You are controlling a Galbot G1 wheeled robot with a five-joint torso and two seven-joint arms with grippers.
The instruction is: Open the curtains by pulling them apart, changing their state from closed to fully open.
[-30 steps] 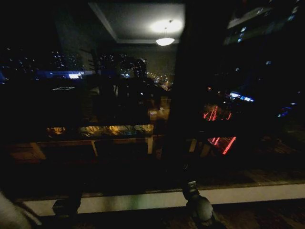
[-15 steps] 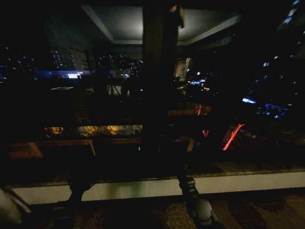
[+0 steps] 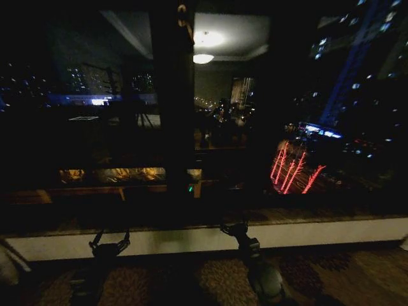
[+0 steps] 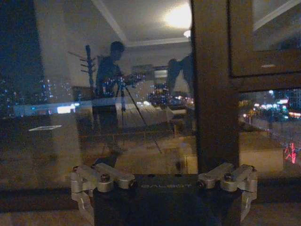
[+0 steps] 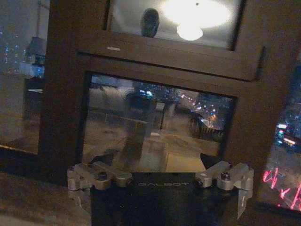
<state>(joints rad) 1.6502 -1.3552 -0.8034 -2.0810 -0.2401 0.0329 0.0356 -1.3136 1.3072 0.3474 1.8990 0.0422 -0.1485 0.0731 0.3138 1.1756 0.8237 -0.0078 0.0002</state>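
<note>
Window frame shifts leftward; dark brown window post (image 3: 171, 108) now at 11 o'clock. Left pincer (image 3: 109, 244) and right pincer (image 3: 234, 227) both spread, empty, low before bare night-time glass (image 3: 95, 95); window looks uncovered, task likely done.

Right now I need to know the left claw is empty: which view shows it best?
The left wrist view: the left claw is close, spread wide with nothing in it. The head view has it low and dim. The right wrist view has the right claw instead, open too.
</note>
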